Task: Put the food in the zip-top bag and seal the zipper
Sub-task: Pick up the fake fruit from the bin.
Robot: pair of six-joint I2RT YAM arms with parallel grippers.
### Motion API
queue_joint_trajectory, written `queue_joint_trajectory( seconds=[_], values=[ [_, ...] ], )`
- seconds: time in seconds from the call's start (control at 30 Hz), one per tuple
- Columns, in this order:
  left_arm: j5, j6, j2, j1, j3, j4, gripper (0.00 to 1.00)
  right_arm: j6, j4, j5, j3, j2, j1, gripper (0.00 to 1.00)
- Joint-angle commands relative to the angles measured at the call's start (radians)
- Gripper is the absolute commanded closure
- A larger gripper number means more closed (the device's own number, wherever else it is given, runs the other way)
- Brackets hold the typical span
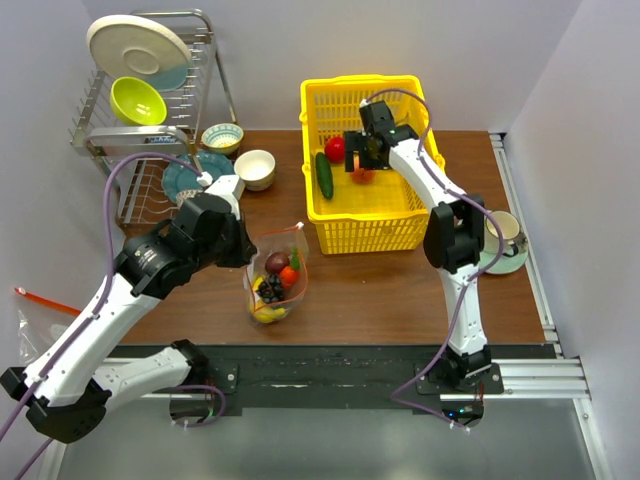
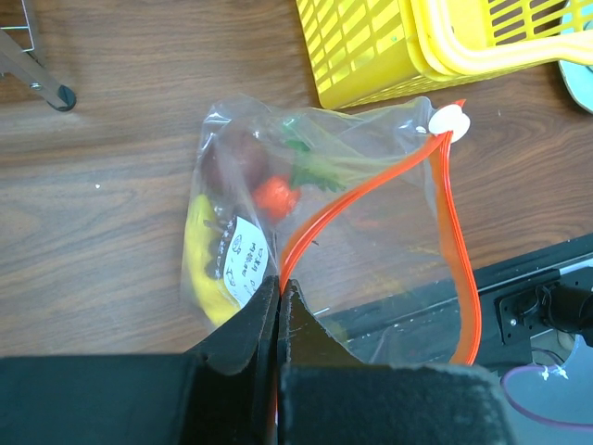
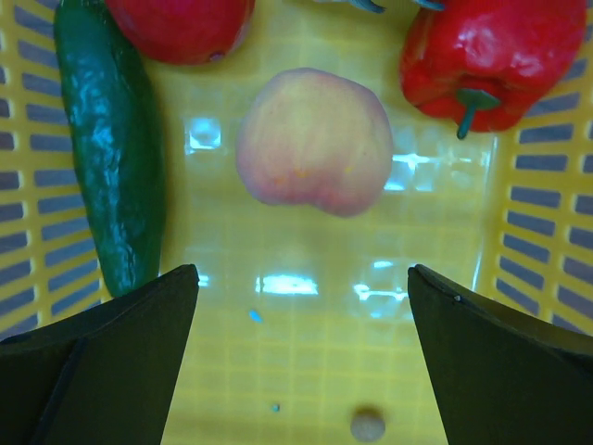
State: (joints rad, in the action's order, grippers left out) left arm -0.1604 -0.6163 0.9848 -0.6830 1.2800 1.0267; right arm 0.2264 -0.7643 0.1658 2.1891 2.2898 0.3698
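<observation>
Peach, cucumber and pepper lie in the basket; the bag holds banana.

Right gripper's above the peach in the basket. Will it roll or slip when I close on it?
Probably rolls: the peach is round and lies free on the glossy floor of the basket. Likely slippery too; its skin looks smooth.

1. A yellow basket stands just right of centre on the wooden table.
2. A dish rack at far left holds a white plate and a green bowl.
3. A patterned bowl and a white bowl sit just right of the rack.
4. A cup sits at the right edge.
</observation>
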Motion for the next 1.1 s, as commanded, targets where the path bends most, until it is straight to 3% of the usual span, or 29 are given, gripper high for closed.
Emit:
queue_joint_trajectory(
  seconds=[0.0,0.37,0.53,0.57,0.67,1.07],
  values=[
    [-0.011,0.023,-0.001,0.0,0.025,-0.025,1.0,-0.002,0.086,0.041,0.093,0.058,-0.003,0.02],
    [-0.036,0.032,0.002,-0.001,0.002,-0.025,1.0,-0.004,0.215,0.166,0.052,0.155,-0.005,0.02],
    [-0.027,0.03,0.0,0.0,-0.014,-0.039,1.0,-0.005,0.23,0.138,0.026,0.151,-0.005,0.14],
    [-0.025,0.03,0.0,0.0,-0.018,-0.04,1.0,-0.007,0.233,0.123,0.017,0.133,-0.003,0.21],
    [-0.025,0.03,-0.005,0.0,-0.025,-0.042,1.0,-0.019,0.206,0.098,0.015,0.103,-0.003,0.32],
    [-0.011,0.023,-0.034,0.0,-0.094,-0.085,1.0,-0.035,0.172,-0.153,-0.135,-0.286,0.0,0.34]
  ],
)
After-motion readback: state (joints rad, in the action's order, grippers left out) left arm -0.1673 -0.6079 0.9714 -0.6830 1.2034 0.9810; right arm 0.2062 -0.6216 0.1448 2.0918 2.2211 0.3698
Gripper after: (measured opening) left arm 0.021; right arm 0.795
